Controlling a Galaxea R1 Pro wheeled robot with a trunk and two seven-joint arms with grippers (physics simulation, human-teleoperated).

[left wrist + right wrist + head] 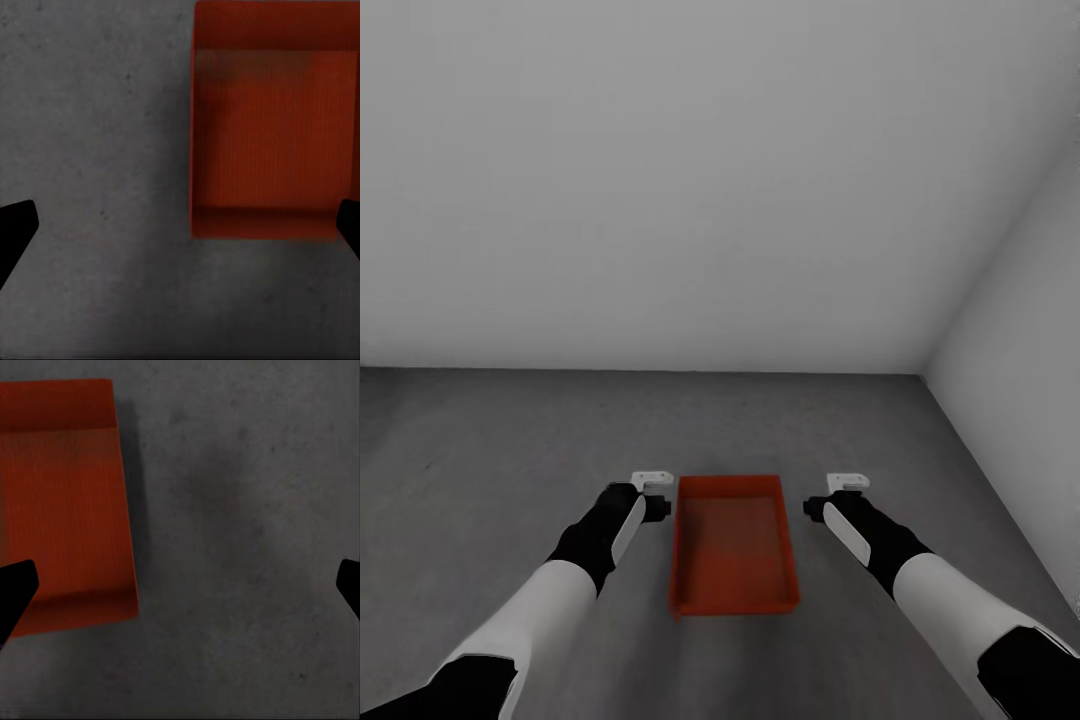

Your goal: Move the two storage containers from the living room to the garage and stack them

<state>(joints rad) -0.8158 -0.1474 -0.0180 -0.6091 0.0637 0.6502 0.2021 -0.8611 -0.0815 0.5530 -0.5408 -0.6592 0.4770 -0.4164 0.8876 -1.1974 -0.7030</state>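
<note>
A: Where had you left the red-orange, lidless rectangular storage container (733, 545)?

B: You had it sitting flat on the dark grey, mottled concrete-like floor (490, 450), its opening facing up, well short of the corner where the two plain white walls (700, 180) met. It lay between your two arms, long side running away from the robot.

A: And how were the arms posed?

B: You held both stretched forward and down, black-and-white sleeves angled inward. Your left gripper (651, 482) hung just beside the container's far left corner, and your right gripper (847, 483) stood a little off from its far right corner. Neither one touched the box.

A: Were the pincers released or clenched?

B: Released, both of them. In the left wrist view your left gripper's (180, 225) dark fingertips (15, 232) sat at opposite edges of the frame, spread wide with bare floor and the container (274, 142) showing between them. The right wrist view was the same: your right gripper's (180, 585) dark fingertips (15, 596) were far apart, holding nothing, with the container (64, 502) off toward one side and grey floor under the rest.

A: Anything inside the box?

B: Its inner base looked bare, thin straight walls standing upright all round.
</note>
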